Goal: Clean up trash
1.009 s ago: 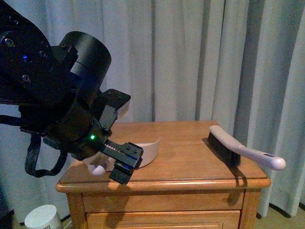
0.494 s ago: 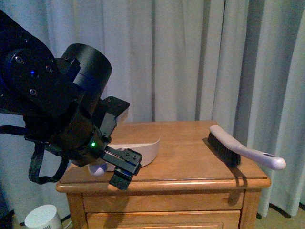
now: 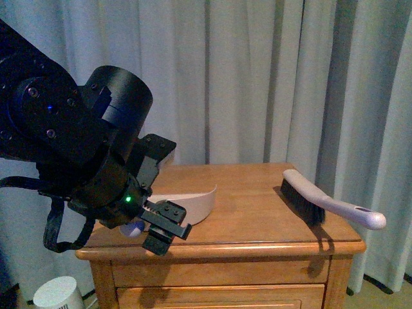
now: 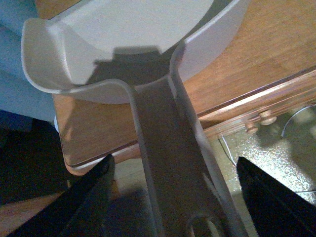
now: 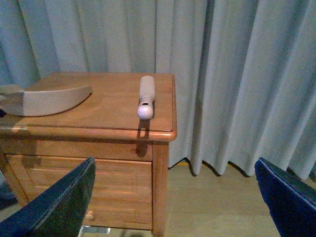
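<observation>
No trash shows in any view. A beige dustpan (image 3: 196,201) lies on the wooden nightstand (image 3: 257,222), its long handle (image 4: 170,163) reaching past the front left corner. My left gripper (image 3: 162,233) hangs open at that corner, its two dark fingers (image 4: 86,200) standing on either side of the handle (image 3: 133,228) without closing on it. The pan's mouth (image 4: 123,44) holds nothing that I can see. My right gripper (image 5: 173,207) is open and empty, off the nightstand's right side above the floor; the front view does not show it.
A hand brush (image 3: 322,201) with black bristles lies at the nightstand's right edge, its handle end (image 5: 144,111) overhanging. Grey curtains (image 3: 270,77) hang close behind. A white round object (image 3: 58,293) sits on the floor at lower left. Drawer fronts (image 5: 74,182) face me.
My left arm has sunk a little and drawn slightly left, so its gripper sits lower along the dustpan handle. The dustpan and brush have not moved.
</observation>
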Tool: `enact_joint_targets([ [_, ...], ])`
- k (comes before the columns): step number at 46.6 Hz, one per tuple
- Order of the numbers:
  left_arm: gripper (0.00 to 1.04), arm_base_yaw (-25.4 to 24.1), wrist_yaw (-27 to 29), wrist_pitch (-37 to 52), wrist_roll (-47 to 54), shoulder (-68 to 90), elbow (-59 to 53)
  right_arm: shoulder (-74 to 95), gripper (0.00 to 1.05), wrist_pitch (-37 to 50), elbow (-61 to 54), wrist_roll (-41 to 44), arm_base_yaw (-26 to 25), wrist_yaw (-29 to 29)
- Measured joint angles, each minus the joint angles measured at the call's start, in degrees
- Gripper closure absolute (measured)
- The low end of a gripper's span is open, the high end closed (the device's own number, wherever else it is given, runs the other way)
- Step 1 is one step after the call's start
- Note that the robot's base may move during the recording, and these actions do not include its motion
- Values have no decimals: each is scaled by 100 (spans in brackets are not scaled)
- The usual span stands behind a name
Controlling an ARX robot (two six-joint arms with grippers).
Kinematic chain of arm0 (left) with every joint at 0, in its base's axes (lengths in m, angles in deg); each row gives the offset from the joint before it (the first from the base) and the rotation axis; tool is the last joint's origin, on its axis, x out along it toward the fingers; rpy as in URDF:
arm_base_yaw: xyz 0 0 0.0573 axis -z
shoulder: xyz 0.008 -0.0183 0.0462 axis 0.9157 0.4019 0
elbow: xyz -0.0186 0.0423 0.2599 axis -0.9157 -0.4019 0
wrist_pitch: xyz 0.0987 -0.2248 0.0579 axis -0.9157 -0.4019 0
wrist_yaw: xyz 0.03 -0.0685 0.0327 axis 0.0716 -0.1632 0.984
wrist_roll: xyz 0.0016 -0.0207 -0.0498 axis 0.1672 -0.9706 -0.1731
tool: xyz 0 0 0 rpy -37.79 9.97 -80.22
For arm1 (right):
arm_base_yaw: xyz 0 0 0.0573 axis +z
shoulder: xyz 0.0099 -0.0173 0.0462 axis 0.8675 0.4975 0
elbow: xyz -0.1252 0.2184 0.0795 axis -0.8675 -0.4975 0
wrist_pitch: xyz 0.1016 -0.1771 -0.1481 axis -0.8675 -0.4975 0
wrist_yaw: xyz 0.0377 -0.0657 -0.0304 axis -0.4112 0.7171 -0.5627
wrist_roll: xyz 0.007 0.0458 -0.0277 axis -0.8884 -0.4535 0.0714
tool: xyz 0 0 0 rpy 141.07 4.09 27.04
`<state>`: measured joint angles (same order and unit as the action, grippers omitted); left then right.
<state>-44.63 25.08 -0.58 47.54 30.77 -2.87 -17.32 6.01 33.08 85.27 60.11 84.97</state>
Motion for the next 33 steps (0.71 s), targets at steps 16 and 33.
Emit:
enact_joint_targets([
  [16,74,-17,-59,-7,15,0,0,2,7,0,0,0,0,2],
  [33,76,-24,-166,-15,66,-48,-7,2,7,0,0,0,0,0],
])
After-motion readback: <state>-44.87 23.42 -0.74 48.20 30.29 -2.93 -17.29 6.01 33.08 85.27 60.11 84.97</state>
